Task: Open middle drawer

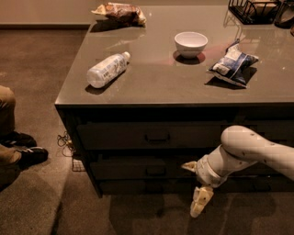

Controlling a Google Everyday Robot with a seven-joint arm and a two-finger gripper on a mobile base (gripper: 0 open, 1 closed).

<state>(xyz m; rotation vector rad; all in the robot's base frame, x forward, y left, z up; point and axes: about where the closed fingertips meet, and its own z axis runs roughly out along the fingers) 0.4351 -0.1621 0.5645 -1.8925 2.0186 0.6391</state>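
Note:
The middle drawer is a dark flat front under the counter, shut, with a small dark pull handle at its centre. The taller drawer lies above it and a thin low front below. My gripper hangs in front of the drawer fronts, right of the middle handle and a little lower, not touching it. Its two pale fingers are spread wide: one fingertip at the middle drawer's height, the other down near the floor. It holds nothing.
On the counter top lie a plastic bottle, a white bowl, a blue snack bag, a brown bag and a wire basket. A person's leg and shoe are at the left. Cables lie by the cabinet corner.

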